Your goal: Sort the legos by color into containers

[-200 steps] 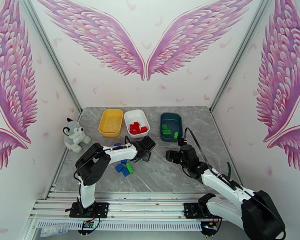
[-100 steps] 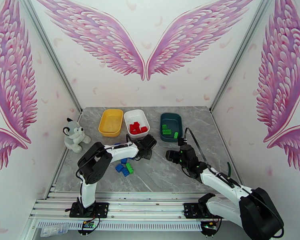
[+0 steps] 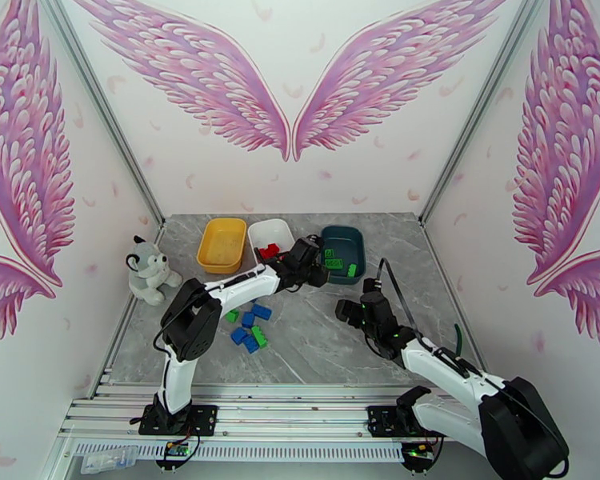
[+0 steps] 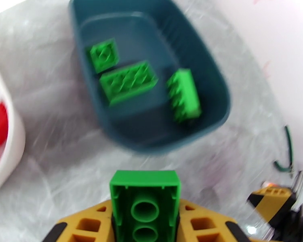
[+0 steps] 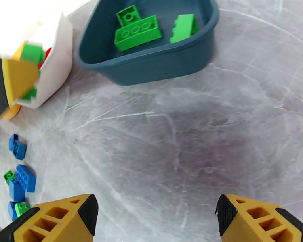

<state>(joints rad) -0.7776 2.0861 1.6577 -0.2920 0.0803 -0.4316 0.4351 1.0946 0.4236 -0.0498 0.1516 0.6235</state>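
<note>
Green lego (image 4: 144,189) pinched in left hand (image 4: 144,224) (teal tray (image 4: 159,144) just ahead).

No text, label, brand or number can be read. Any marks on the legos (image 5: 137,32) are too small or blurred.

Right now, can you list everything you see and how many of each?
yellow tray: one, yellow, back left of the table
white tray: one, white, beside it
teal tray: one, dark teal, back right
red bricks: a few, red, in white tray
green bricks: three, green, in teal tray
loose bricks: several, blue and green, on table
plush husky: one, grey-white, left edge
left claw: one, yellow-black, shut on held brick, green
right claw: one, yellow-black, open above table
</note>
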